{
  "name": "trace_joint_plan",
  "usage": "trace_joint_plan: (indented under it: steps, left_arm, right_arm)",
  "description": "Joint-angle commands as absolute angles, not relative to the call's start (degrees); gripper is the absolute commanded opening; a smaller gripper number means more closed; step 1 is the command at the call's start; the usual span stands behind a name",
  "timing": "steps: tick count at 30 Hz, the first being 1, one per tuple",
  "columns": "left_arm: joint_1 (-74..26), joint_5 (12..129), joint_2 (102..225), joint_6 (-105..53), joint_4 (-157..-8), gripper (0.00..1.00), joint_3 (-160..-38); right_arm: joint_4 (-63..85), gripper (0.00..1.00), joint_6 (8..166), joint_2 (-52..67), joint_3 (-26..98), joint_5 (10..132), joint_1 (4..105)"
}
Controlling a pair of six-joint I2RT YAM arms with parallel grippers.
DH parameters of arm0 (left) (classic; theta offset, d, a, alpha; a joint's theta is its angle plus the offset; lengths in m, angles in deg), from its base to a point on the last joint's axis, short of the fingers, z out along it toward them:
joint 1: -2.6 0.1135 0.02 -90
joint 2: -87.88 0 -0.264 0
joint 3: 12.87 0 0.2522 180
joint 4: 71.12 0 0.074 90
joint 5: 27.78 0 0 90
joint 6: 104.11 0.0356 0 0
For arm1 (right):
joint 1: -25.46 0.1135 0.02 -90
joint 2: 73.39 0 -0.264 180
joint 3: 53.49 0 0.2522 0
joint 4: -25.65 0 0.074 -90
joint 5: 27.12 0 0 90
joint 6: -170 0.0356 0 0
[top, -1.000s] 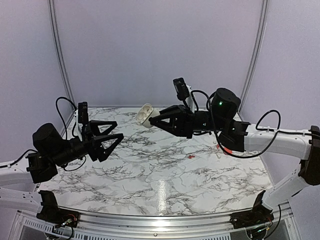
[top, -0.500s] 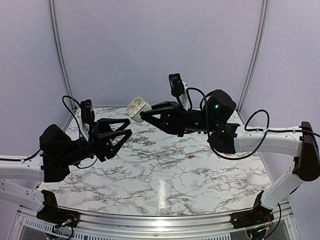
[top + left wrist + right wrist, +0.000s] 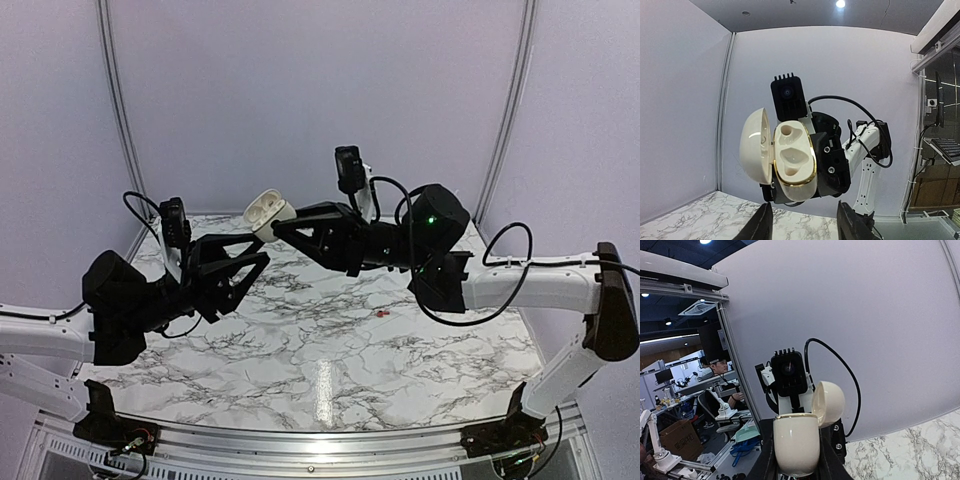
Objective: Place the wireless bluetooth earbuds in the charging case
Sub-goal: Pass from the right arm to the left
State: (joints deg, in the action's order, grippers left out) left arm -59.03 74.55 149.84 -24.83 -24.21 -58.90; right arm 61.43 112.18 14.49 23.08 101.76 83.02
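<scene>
My right gripper (image 3: 279, 228) is raised over the back left of the table and shut on the cream charging case (image 3: 268, 212). The case's lid is swung open. In the left wrist view the charging case (image 3: 792, 155) faces the camera and both its sockets are empty. Just below and left of it, my left gripper (image 3: 258, 250) points up at it, open, jaws a modest gap apart with nothing between them (image 3: 805, 222). A tiny red earbud (image 3: 382, 313) lies on the marble right of centre. The right wrist view has the charging case (image 3: 796, 442) between my right gripper's fingers (image 3: 765, 460).
The marble table (image 3: 300, 370) ends in a metal rail at the near edge. Curved frame posts (image 3: 115, 110) rise at the back left and back right. The right arm's elbow (image 3: 440, 240) hangs beyond the table's right edge.
My right arm carried the open case up and to the left. My left arm rose and reached right towards it, and its jaws narrowed.
</scene>
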Motion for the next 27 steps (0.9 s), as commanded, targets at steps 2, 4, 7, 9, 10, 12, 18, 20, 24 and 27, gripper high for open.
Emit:
trace_joint_plan:
  steps: [2, 4, 7, 9, 10, 12, 18, 20, 24, 27]
  left_arm:
    - [-59.9, 72.4, 150.6, -23.6, -20.6, 0.44, -61.3]
    - [-60.1, 71.6, 150.6, -23.7, -20.2, 0.43, -61.3]
    - [-60.4, 71.0, 151.4, -24.5, -18.7, 0.42, -61.2]
    - [-60.8, 70.5, 152.2, -24.9, -17.5, 0.41, -61.3]
    - [-61.0, 70.2, 152.5, -25.0, -17.0, 0.40, -61.3]
    - [-61.4, 69.2, 153.0, -25.2, -16.2, 0.39, -61.3]
    - [-61.7, 67.6, 154.4, -26.3, -13.5, 0.36, -61.2]
    - [-61.8, 67.4, 155.0, -26.7, -12.4, 0.35, -61.2]
    - [-61.9, 66.7, 155.9, -27.3, -10.9, 0.35, -61.2]
    - [-61.9, 66.2, 156.2, -27.3, -10.5, 0.34, -61.6]
  right_arm:
    - [64.2, 0.00, 112.7, 15.0, 23.9, 99.9, 83.7]
    - [64.1, 0.00, 112.4, 14.9, 23.9, 99.7, 83.7]
    - [64.0, 0.00, 112.5, 15.3, 24.0, 99.8, 83.9]
    - [64.1, 0.00, 112.6, 15.4, 23.8, 99.6, 84.0]
    - [64.2, 0.00, 112.5, 15.5, 23.7, 99.6, 84.0]
    - [64.3, 0.00, 112.3, 15.3, 23.5, 99.3, 84.2]
    - [64.5, 0.00, 111.4, 14.7, 22.3, 97.9, 84.3]
    - [64.5, 0.00, 111.2, 14.6, 22.1, 97.8, 84.3]
    - [64.6, 0.00, 111.1, 14.4, 21.7, 97.5, 84.3]
    - [64.6, 0.00, 111.0, 14.2, 21.5, 97.3, 84.3]
